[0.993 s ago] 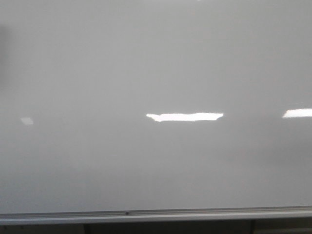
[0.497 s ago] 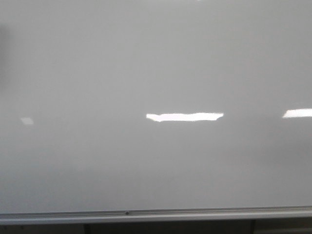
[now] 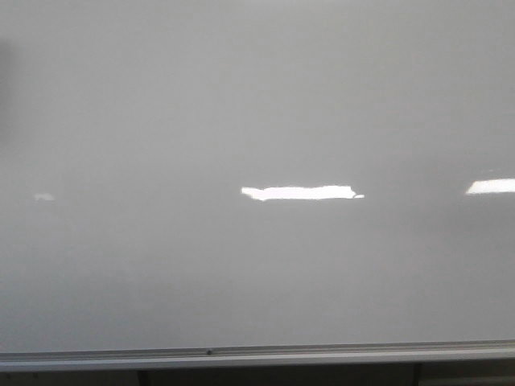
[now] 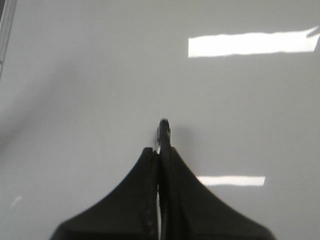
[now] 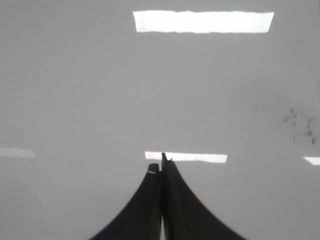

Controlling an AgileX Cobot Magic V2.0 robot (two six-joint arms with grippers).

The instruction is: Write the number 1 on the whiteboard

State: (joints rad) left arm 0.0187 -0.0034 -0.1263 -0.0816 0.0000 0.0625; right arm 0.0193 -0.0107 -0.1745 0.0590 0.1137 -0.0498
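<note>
The whiteboard [image 3: 257, 96] is glossy pale grey and fills the front view down to its silver bottom rail [image 3: 257, 354]. No black stroke of the number 1 shows on it in any view. Neither gripper shows in the front view. In the left wrist view my left gripper [image 4: 159, 150] is shut on a thin black marker [image 4: 163, 129] that sticks out past the fingertips toward the whiteboard [image 4: 100, 75]. I cannot tell whether its tip touches. In the right wrist view my right gripper [image 5: 160, 169] is shut and empty, facing the whiteboard [image 5: 75, 75].
Bright horizontal light reflections [image 3: 299, 193] lie on the board. Faint dark smudges [image 5: 300, 125] show on the board in the right wrist view. A metal frame edge [image 4: 6, 30] shows in the corner of the left wrist view.
In the front view the right end of the middle light reflection has shrunk and the small reflection at the left has dimmed. Nothing else differs.
</note>
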